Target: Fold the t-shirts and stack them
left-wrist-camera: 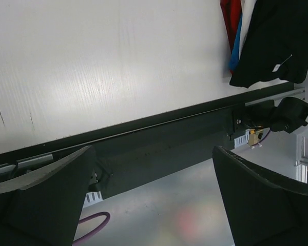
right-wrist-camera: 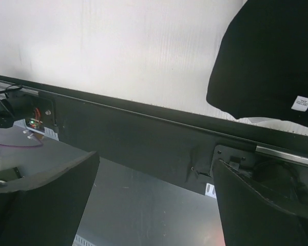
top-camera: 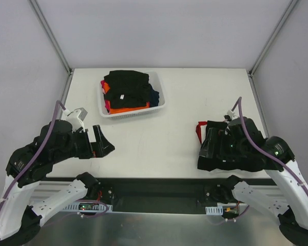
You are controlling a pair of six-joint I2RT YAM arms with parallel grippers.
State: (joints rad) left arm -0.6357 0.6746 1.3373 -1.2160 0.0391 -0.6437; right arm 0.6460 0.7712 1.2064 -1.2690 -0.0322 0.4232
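A pile of t-shirts (top-camera: 127, 88), black on top with orange, red and navy below, fills the white basket (top-camera: 162, 100) at the back. More t-shirts lie stacked near the front right, a black one (top-camera: 236, 154) on top and a red edge (top-camera: 198, 133) showing at the left. My right gripper (top-camera: 208, 144) hovers over that stack's left side, open and empty. The left gripper (top-camera: 103, 143) hangs open and empty over the table's front left. The left wrist view shows the stack (left-wrist-camera: 277, 41) far off; the right wrist view shows the black shirt (right-wrist-camera: 267, 56) with its white label (right-wrist-camera: 302, 102).
The white table (top-camera: 195, 92) is walled by grey panels at the back and sides. A black rail (top-camera: 159, 187) runs along the near edge, with both arm bases and cables below it.
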